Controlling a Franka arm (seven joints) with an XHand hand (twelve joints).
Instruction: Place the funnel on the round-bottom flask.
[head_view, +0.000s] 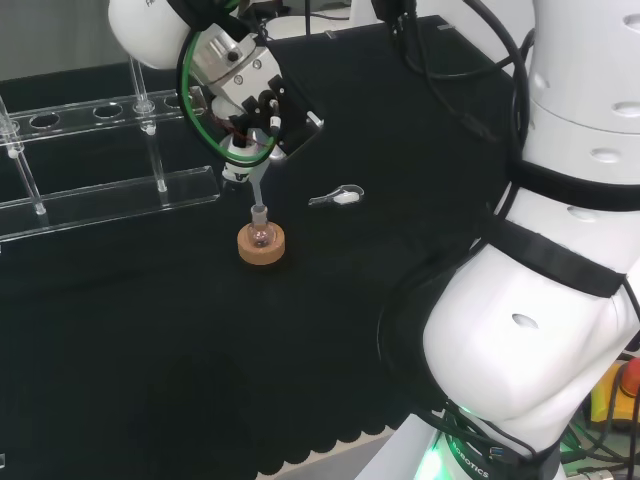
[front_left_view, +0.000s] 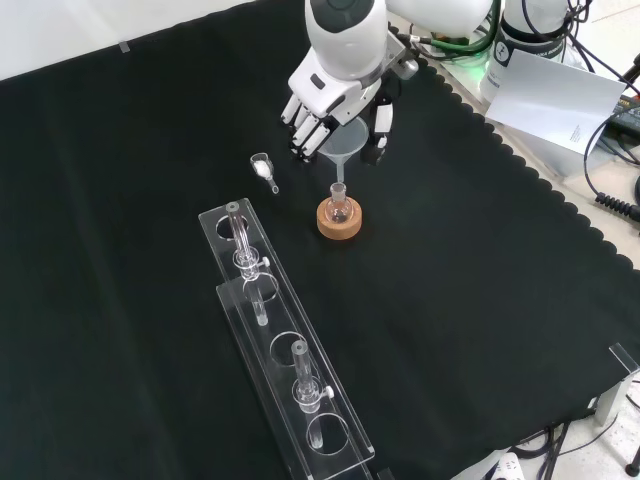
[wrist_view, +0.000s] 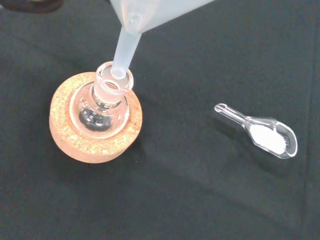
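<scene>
The bench (front_left_view: 120, 200) is covered with a black cloth. A long clear rack (front_left_view: 280, 340) is seen at the bottom of the front view, with glass tubes standing in it. In the head view the rack (head_view: 90, 180) is seen at the left.

The hand (front_left_view: 335, 95) is held over the middle of the cloth. Its fingers (front_left_view: 305, 125) are curled round the funnel (front_left_view: 345, 150), so the funnel is being gripped. In the head view the hand (head_view: 262, 105) is seen just above the flask.

The cork ring (wrist_view: 95, 120) is set on the cloth, and the round-bottom flask (wrist_view: 102, 107) is stood in it. The funnel's thin stem (wrist_view: 122, 50) is pointed down, and its tip is placed right at the mouth of the flask.

A small clear scoop (wrist_view: 262, 132) with white powder in it is laid on the cloth near the cork ring, not touching it.
</scene>
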